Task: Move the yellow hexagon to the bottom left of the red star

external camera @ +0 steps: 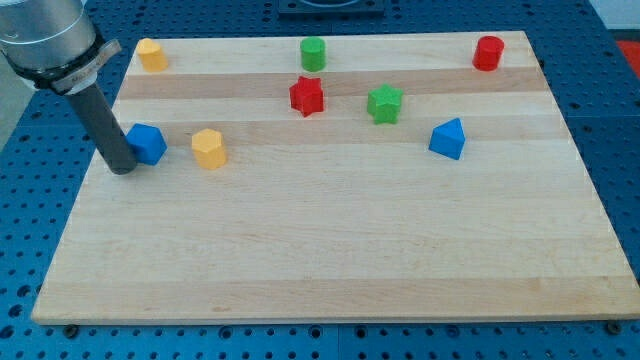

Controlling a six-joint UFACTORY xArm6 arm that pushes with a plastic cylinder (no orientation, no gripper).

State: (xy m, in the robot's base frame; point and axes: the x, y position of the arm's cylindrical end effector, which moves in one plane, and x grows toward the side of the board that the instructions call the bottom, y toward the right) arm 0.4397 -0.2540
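The yellow hexagon [209, 148] sits at the view's left on the wooden board [330, 250]. The red star [307, 96] lies up and to the right of it, toward the view's top centre. My tip [122, 168] rests at the board's left edge, touching or nearly touching the left side of a blue block [148, 143]. That blue block lies between my tip and the yellow hexagon, just left of the hexagon with a small gap.
A second yellow block [151, 54] sits at the top left corner. A green cylinder [313, 53] is at top centre, a green star [384, 103] right of the red star, a red cylinder [488, 52] at top right, and a blue triangular block [448, 138] at right.
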